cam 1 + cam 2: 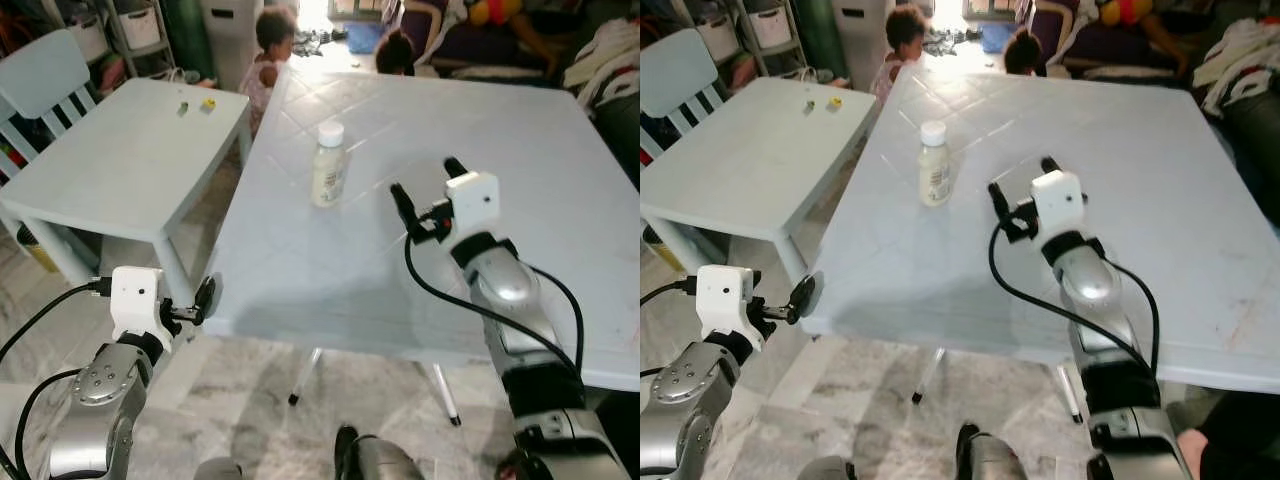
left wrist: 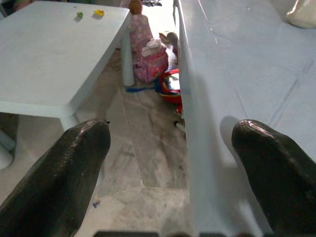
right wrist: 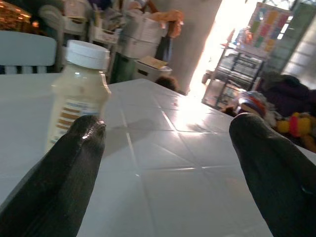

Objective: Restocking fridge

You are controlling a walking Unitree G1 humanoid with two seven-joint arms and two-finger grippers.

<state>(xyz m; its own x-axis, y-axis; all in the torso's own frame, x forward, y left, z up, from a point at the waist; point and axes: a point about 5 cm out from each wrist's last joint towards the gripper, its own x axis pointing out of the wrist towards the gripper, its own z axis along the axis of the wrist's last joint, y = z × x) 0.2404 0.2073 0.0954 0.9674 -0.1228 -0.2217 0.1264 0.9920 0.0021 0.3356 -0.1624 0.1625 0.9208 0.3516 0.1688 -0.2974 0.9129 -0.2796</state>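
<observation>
Pale blue and wide, the big table [image 1: 560, 180] is taking up most of the head views, with a smaller low table [image 1: 110, 160] standing just beside its left edge and a light chair [image 1: 45, 75] behind that. Two people are sitting on the floor past the big table's far edge, partly hidden by it.

Over the middle of the big table the right gripper [image 1: 428, 195] is hovering with its fingers spread apart and nothing between them, aiming toward the far left area. The left gripper [image 1: 195, 300] is hanging low at the near left corner, just off the edge, likewise spread wide and empty, as its wrist view is showing.

Standing upright toward the far left part of the big table is the bottle [image 1: 328, 164], cream-coloured with a white cap, near the right gripper but apart from it. Two tiny objects are lying near the low table's far edge.

Judging by this, the restocking is barely starting: the bottle is not yet being grasped, and grasping, carrying and placing it in a fridge are all remaining.
</observation>
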